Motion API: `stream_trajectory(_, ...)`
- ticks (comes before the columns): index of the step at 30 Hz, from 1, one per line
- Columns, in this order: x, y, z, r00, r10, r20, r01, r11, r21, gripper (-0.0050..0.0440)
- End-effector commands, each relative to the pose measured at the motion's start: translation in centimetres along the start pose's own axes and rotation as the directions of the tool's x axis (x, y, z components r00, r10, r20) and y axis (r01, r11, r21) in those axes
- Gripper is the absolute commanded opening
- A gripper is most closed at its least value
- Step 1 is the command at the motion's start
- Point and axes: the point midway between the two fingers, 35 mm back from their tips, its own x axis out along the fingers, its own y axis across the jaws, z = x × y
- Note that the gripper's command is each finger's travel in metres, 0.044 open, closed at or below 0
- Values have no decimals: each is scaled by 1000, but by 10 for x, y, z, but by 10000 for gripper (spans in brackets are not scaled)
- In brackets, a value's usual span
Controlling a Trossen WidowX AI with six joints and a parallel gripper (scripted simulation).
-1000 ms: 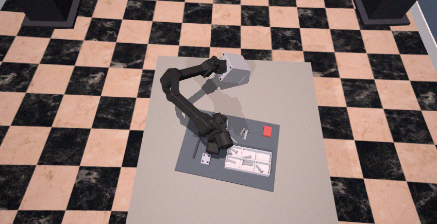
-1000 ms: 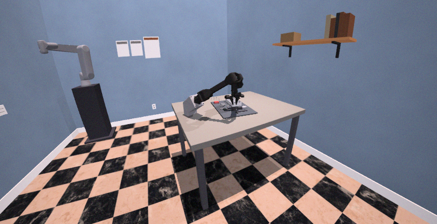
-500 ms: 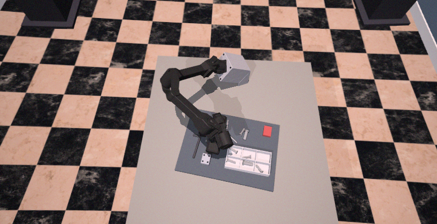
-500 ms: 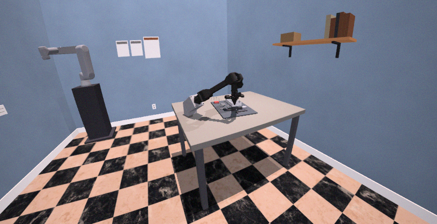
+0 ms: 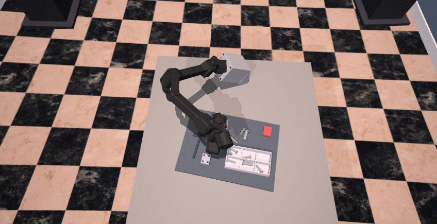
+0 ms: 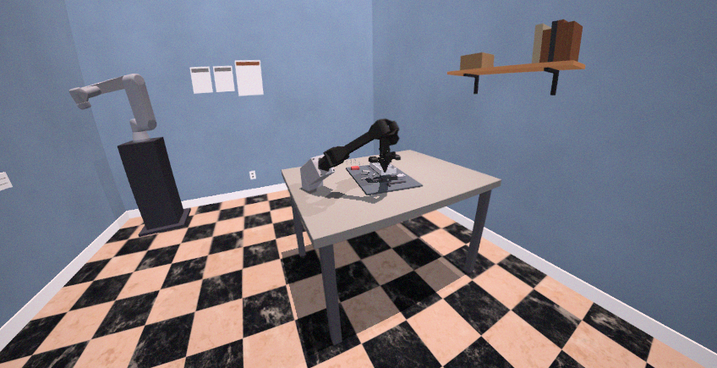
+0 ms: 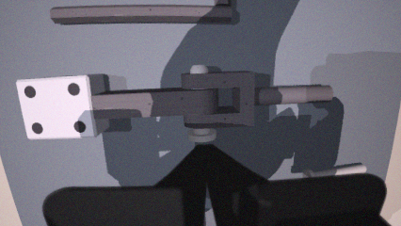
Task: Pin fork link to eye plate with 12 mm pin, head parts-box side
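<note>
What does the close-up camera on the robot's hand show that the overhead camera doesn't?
Only the wrist view shows the joint: a pale pin passing through the dark fork link and out the far side, with the shut gripper empty just below its head. Only the top view shows the white parts box of pins, a red block and the arm's grey base. Both show the white four-hole plate and a loose dark bar on the grey mat.
</note>
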Motion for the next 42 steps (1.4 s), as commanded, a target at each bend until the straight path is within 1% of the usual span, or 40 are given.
stream_trajectory(1,-6,7,4,1000,19,-8,-18,999,29,-50)
stream_trajectory(20,-5,3,3,1000,11,-23,-11,1000,14,-50)
stream_trajectory(42,-5,2,-3,996,11,-90,-11,1000,1,-50)
